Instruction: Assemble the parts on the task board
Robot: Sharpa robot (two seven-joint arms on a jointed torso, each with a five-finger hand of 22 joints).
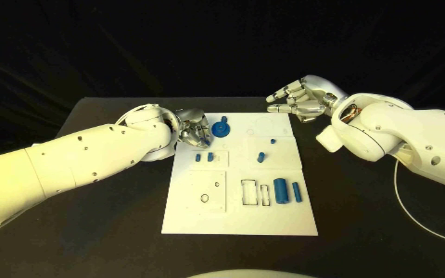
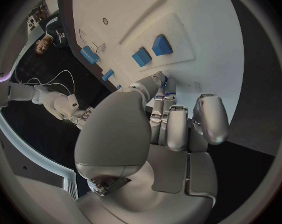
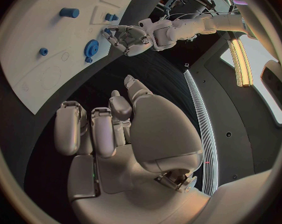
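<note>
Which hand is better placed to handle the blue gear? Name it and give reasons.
Left. The left hand is over the task board's edge right beside the blue gear; the right hand hovers beyond the board's far corner.

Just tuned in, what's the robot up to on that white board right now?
The left hand is at the far left corner of the task board, fingers curled beside the blue gear; it grips a small blue part, not the gear. The right hand hangs empty, fingers apart, beyond the board's far right corner. Two blue cylinders lie on the board's near right part, and other small blue parts sit mid-board.
</note>
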